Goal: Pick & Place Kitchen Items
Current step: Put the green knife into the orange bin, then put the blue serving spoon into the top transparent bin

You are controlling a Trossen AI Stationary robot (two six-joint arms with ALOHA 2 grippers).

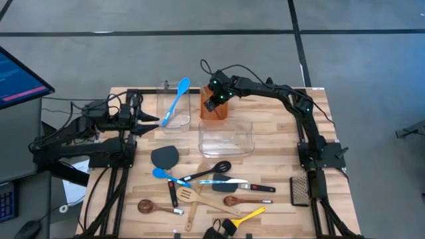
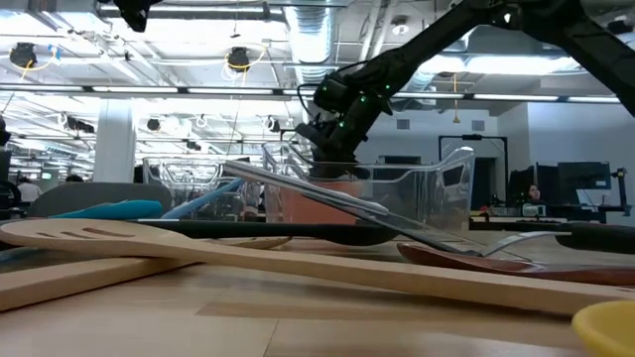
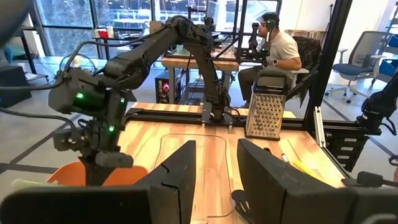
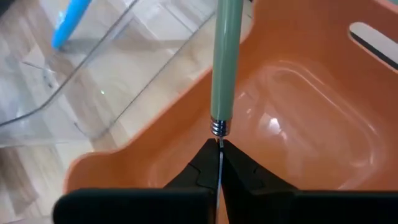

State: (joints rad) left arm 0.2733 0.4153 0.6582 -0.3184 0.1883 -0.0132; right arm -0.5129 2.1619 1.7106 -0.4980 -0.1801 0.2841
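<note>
While it hangs over the orange bin [image 4: 292, 137], a green-handled utensil [image 4: 222, 62] is pinched by its thin metal shank between the closed fingertips of the right gripper [image 4: 220, 146]; in the right wrist view the handle runs straight up the middle of the frame from those tips, with the bin's hollow spread behind it to the right; what sort of head the utensil has cannot be told. In the high view the right gripper [image 1: 217, 93] sits upper centre, directly over the bin [image 1: 214, 109]; just left of it a blue spoon [image 1: 176, 99] leans in a clear tub [image 1: 174, 106], and a second tub [image 1: 227, 137] lies just below the bin. Lower centre, the other utensils lie scattered on the table [image 1: 292, 133]: a black turner [image 1: 165, 157], a black ladle [image 1: 211, 170], wooden spoons [image 1: 151, 208], a yellow spoon [image 1: 249, 215]; a grater [image 1: 300, 189] lies lower right. At mid-left the left gripper [image 1: 147, 119] waits, part open and holding nothing.
</note>
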